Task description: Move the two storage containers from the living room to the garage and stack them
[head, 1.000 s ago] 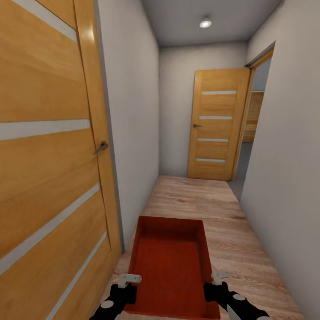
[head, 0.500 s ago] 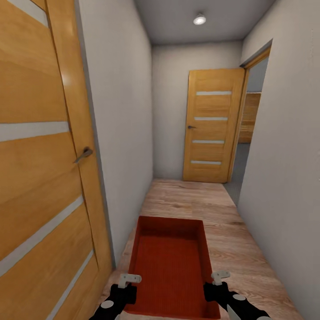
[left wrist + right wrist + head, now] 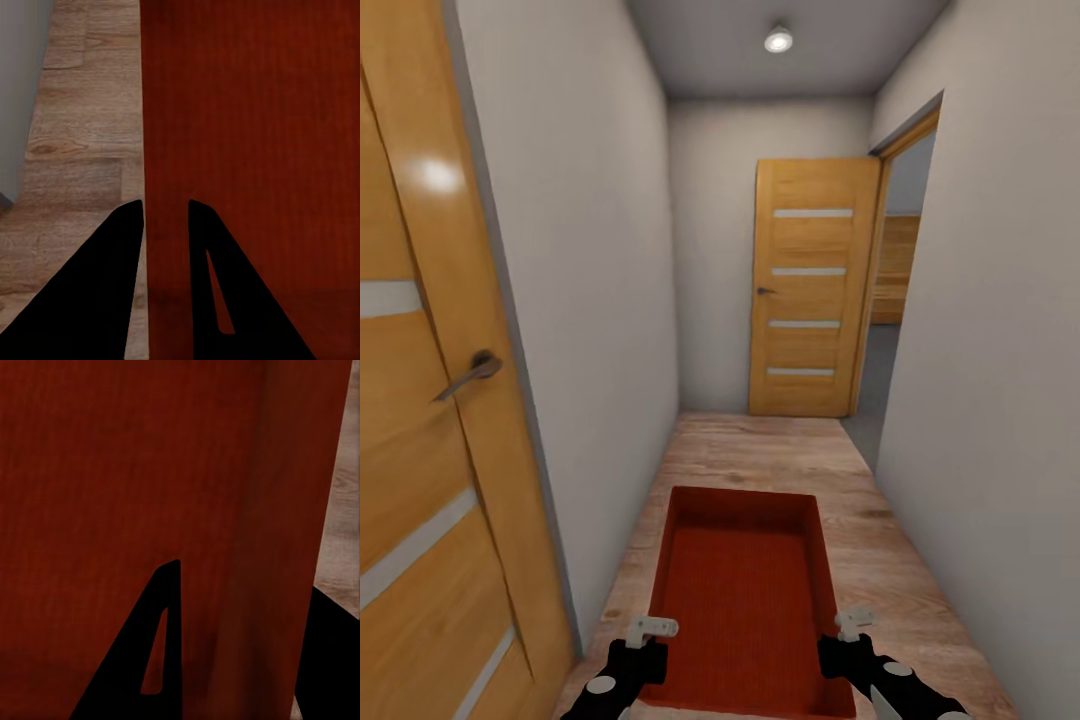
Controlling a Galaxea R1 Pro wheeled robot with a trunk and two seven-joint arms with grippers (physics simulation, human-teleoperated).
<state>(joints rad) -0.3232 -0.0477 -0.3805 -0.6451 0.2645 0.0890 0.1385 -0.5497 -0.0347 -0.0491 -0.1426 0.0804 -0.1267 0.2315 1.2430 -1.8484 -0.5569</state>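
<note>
Corridor ahead of me is narrow: a wood-panelled door (image 3: pixel 420 400) close on my left, a plain wall (image 3: pixel 990 400) on my right, pale plank flooring (image 3: pixel 760 450) running to a second door (image 3: pixel 808 290) beside an open doorway (image 3: pixel 890 300). I carry one storage container (image 3: pixel 745 600) low between both arms. The left gripper (image 3: pixel 645 640) is clamped on its left wall, the right gripper (image 3: pixel 840 640) on its right wall. The left wrist view shows a finger (image 3: pixel 105 292) outside the rim, over planks.
</note>
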